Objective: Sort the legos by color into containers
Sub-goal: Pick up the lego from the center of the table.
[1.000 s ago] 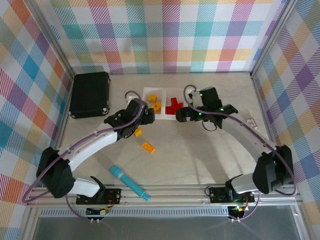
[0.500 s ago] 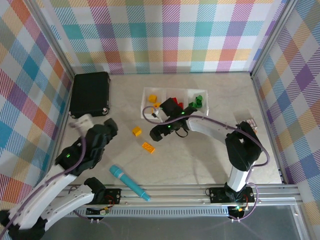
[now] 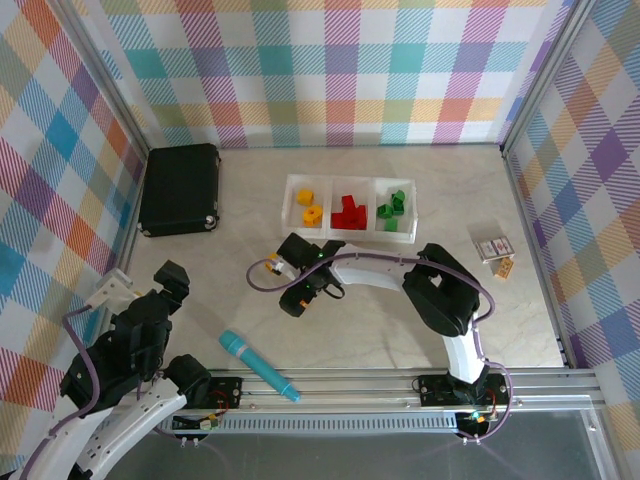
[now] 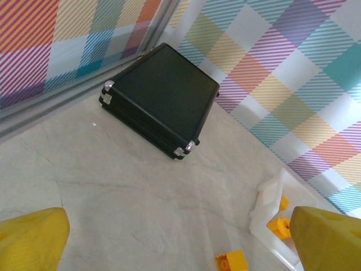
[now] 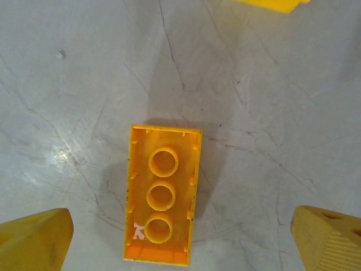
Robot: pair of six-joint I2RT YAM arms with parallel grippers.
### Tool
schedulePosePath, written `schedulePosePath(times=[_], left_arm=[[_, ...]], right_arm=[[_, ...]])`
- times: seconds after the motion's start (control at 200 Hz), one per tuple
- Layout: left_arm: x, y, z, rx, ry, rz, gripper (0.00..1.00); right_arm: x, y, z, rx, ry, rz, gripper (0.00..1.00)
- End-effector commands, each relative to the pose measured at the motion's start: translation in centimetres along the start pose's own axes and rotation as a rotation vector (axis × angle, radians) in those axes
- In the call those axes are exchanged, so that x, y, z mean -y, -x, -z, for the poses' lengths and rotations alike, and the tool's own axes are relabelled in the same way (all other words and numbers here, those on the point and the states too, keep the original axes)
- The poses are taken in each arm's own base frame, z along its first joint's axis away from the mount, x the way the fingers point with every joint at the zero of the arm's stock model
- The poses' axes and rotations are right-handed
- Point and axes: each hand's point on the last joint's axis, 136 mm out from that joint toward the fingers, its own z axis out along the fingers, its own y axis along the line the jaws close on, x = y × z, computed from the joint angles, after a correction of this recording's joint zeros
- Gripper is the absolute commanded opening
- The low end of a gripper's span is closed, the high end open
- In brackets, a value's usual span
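Note:
The containers are a clear three-compartment tray (image 3: 348, 232) holding yellow (image 3: 311, 213), red (image 3: 348, 212) and green (image 3: 393, 207) legos, one colour per compartment. My right gripper (image 3: 300, 290) hovers open just left of and nearer than the tray. In the right wrist view, the right gripper (image 5: 180, 241) straddles an upside-down yellow brick (image 5: 162, 197) lying on the table, fingertips apart from it. A second yellow lego (image 3: 272, 266) sits beside the gripper. My left gripper (image 3: 168, 280) is drawn back at the near left, open and empty (image 4: 179, 240); ahead of it lie that yellow lego (image 4: 231, 262) and the tray corner (image 4: 269, 200).
A black case (image 3: 180, 188) lies at the far left, also in the left wrist view (image 4: 161, 99). A teal marker (image 3: 258, 365) rests near the front rail. A small card box (image 3: 492, 243) and an orange piece (image 3: 504, 267) sit at the right.
The left arm has withdrawn from beside the tray to the near left corner. The right gripper has swung from the tray leftward and nearer, settling over the yellow brick.

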Motion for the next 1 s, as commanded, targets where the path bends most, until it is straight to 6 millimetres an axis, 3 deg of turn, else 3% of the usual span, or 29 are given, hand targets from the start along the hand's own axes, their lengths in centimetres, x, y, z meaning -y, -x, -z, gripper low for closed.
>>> schedulePosePath(times=[0.0,0.475,0.82,0.995], left_arm=[[-0.7,0.0,-0.1,0.011,0.027,-0.052,1.00],[-0.3,-1.3,-0.7,-0.018,0.027,-0.079,1.00],[-0.5,-1.3,-0.9,-0.008,0.038,-0.076,1.00],[-0.6,-1.6,-1.0,-0.011,0.041,-0.067,1.00]], right_arm=[[-0.1,0.4,-0.8,-0.003,-0.033,0.069,0.98],[-0.2,0.3,-2.7,-0.040,-0.089,0.145,0.81],[0.2,-0.3,-3.5,-0.068,-0.123,0.183,0.54],[1.3,-0.5,-4.0,-0.077,-0.166,0.157,0.40]])
